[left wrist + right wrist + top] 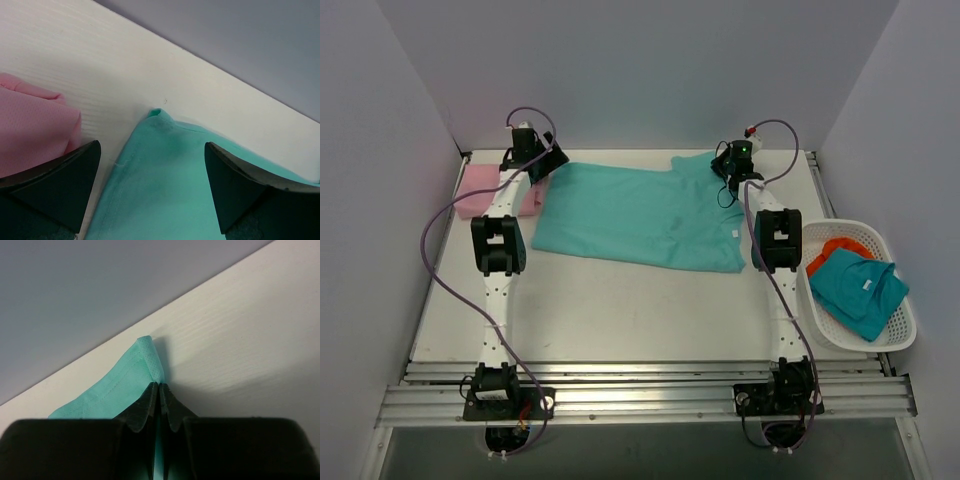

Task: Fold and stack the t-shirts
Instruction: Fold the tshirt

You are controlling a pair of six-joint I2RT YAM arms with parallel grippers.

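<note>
A turquoise-green t-shirt (640, 215) lies spread across the back of the table, with a small white label near its right edge. A folded pale pink t-shirt (480, 190) sits at the far left. My left gripper (152, 150) hovers open over the green shirt's far left corner (156, 114), one finger near the pink t-shirt (35, 125). My right gripper (159, 386) is shut on the green t-shirt's hem (145, 357) at its far right corner, by the back wall. In the top view the right gripper (728, 178) covers that corner.
A white laundry basket (910, 330) stands off the table's right side, holding a teal garment (860, 290) and an orange one (835, 247). Grey walls close in the back and both sides. The arms' bases sit on rails at the near edge.
</note>
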